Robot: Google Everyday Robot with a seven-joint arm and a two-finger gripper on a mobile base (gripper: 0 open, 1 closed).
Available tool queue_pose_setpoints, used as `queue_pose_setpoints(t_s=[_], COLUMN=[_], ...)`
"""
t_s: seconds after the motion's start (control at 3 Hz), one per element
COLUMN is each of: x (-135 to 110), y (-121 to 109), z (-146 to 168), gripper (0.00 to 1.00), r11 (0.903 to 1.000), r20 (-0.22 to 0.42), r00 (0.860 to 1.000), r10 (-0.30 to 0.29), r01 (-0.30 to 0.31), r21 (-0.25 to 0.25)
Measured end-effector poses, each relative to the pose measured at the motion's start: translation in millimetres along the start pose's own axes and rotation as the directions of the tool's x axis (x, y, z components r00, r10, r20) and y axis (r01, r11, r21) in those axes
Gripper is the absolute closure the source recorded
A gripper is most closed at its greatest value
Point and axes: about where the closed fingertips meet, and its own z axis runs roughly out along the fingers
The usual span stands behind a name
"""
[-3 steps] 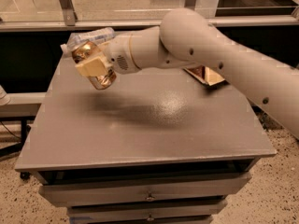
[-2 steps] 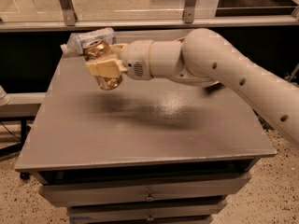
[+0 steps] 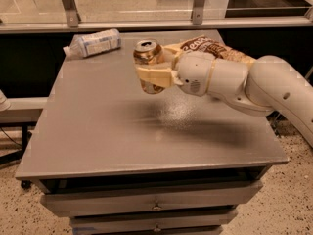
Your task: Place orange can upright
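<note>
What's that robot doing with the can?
The robot's arm reaches over the grey table, and its gripper has its jaws shut on the orange can. The can is upright, opening end up, and looks held just above the tabletop, not set down yet. A clear plastic bottle lies on its side at the back left corner, and a snack bag lies behind the arm.

A grey metal bench (image 3: 98, 146) with drawers (image 3: 156, 205) carries a clear plastic bottle (image 3: 95, 43) lying far left and a brown snack bag (image 3: 215, 47) behind the hand (image 3: 146, 75) hovering mid-bench.
</note>
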Motion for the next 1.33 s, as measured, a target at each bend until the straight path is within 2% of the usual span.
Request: queue_pose_setpoints(t_s=[0.33, 0.67, 1.0, 1.33], x=[0.3, 2.3, 12.4, 22.0], y=[-3.8, -0.1, 6.4, 10.1], z=[-10.0, -9.4, 2.5, 11.8], gripper=[1.0, 1.0, 1.0, 1.0], r11=[0.9997, 0.9998, 1.0, 0.9997], r20=[0.0, 0.032, 0.08, 0.082], r00=[1.0, 0.999, 0.997, 0.997], r10=[-0.016, -0.01, 0.001, -0.001], r01=[0.016, 0.01, -0.001, 0.003], r21=[0.018, 0.017, 0.003, -0.022])
